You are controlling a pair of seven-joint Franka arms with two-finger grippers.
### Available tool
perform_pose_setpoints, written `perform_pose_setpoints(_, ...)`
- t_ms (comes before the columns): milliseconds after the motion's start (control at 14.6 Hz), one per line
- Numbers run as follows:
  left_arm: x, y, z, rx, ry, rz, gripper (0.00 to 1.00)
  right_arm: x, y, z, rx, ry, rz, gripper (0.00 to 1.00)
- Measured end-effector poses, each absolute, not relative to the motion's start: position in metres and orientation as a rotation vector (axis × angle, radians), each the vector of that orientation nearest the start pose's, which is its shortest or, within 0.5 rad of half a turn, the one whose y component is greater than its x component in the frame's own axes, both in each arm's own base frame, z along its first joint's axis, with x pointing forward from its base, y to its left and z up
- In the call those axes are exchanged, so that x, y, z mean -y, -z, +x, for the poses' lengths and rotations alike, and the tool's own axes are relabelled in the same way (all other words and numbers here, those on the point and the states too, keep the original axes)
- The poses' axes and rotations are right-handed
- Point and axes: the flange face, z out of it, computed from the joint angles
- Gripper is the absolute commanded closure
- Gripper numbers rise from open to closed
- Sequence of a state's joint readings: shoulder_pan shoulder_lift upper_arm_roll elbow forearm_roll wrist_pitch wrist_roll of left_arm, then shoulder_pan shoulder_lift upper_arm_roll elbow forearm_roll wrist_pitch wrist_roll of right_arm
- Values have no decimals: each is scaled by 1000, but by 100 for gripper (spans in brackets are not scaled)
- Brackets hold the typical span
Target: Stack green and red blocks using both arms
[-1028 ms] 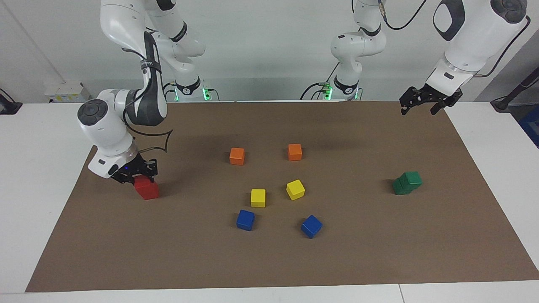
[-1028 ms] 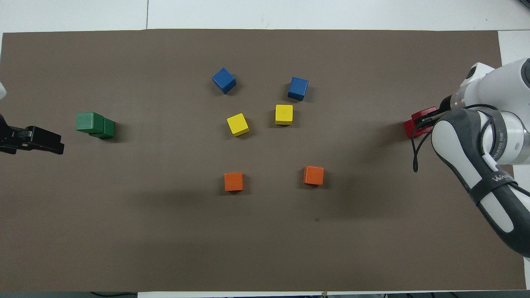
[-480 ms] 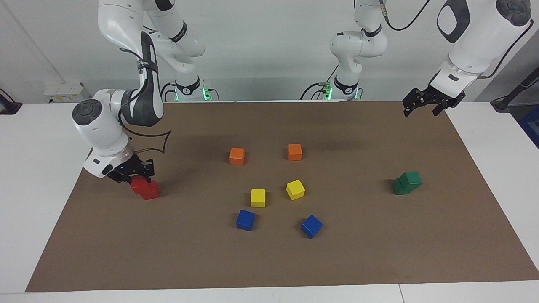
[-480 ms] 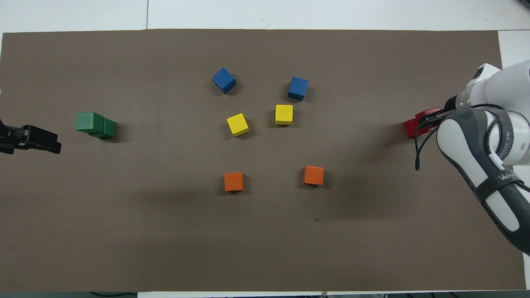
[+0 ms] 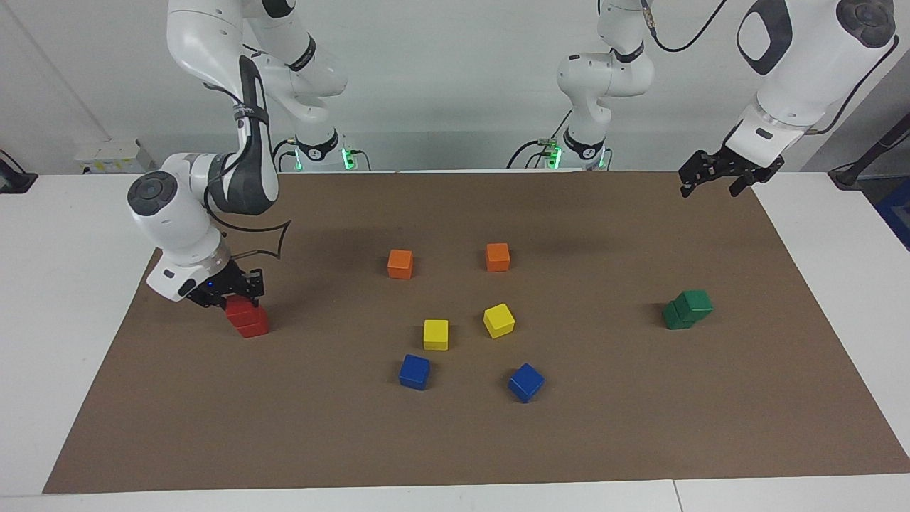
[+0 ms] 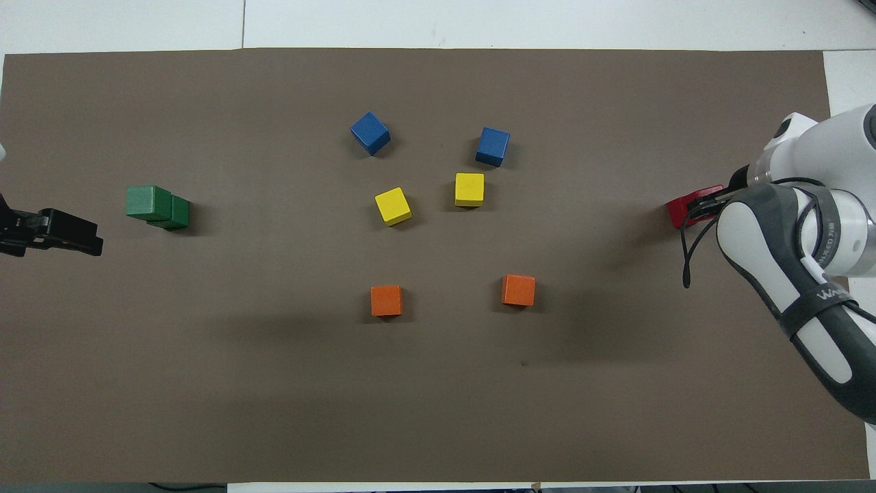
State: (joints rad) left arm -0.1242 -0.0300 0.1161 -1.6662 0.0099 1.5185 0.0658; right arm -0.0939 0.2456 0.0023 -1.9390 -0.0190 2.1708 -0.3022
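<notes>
A brown mat (image 5: 455,441) covers the middle of the white table (image 5: 64,284), and the loose cubes sit in a cluster at its centre: two orange cubes (image 5: 400,264) (image 5: 498,257) nearest the robots, two yellow cubes (image 5: 436,334) (image 5: 499,320) a little farther from them, and two blue cubes (image 5: 414,372) (image 5: 526,382) farthest of all. None of them lies close to either stack, so nothing stands between the arms and their work. Toward the right arm's end of the mat the two red blocks are piled up, the upper red block (image 5: 239,308) sitting on the lower red block (image 5: 252,326), slightly askew. The right gripper (image 5: 229,293) is down at that pile with its fingers pinched on the upper red block; in the overhead view the arm's wrist covers most of the pile and only a red edge (image 6: 690,207) peeks out. Toward the left arm's end the upper green block (image 5: 694,304) rests on the lower green block (image 5: 675,316), shifted off to one side so the lower one shows beside it. The left gripper (image 5: 718,176) hangs in the air with its fingers spread and nothing in them, over the middle of the mat's end on that side, well apart from the green pile, waiting
</notes>
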Motion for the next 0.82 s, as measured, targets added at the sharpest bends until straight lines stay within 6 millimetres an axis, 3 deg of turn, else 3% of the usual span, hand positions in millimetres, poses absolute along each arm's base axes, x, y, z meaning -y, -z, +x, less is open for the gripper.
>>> perform_pose_setpoints(480,-10,-596,534,-76,-174,-3134,0,56,-357,601,350,-28,-3134,100)
perform_pose_setpoints(822,-6,-597,537,-80,-143,-3130,0,56,-357,601,350,-27,-3134,100)
